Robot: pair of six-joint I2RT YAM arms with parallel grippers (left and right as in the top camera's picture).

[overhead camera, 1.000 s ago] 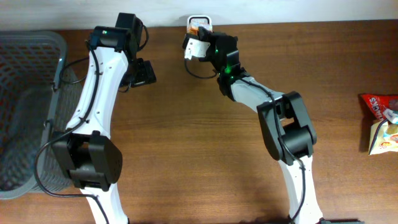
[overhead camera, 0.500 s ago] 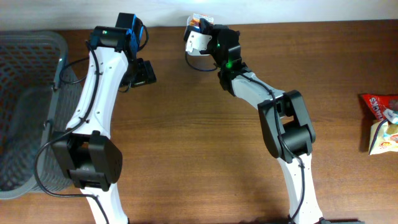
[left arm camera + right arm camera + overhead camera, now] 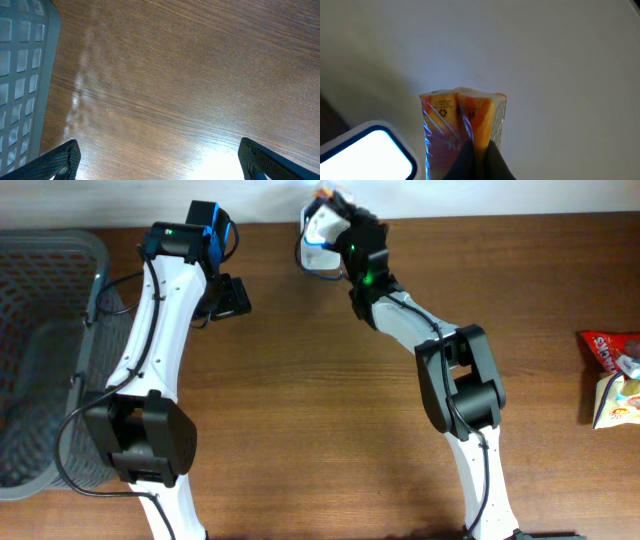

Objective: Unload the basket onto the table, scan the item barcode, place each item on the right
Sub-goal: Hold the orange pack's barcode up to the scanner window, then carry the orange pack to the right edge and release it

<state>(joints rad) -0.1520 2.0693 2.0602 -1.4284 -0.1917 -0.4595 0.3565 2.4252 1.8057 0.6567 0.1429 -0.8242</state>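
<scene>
At the far edge of the brown wooden surface (image 3: pixel 300 380), the right jaws clench an orange plastic-wrapped packet (image 3: pixel 450 120), holding it beside the white glowing scanner (image 3: pixel 370 150) (presumably to present its barcode); the left jaws hang spread wide by the grey mesh basket (image 3: pixel 20 75)

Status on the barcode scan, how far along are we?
Done: the orange packet is picked up, the fingers of the right gripper shut on it. In hand: it is held up beside the lit scanner; whether the barcode faces it cannot be told. Left: finishing the scan; the snack packs at the right edge lie untouched. The left gripper hangs open over the table by the basket.
</scene>
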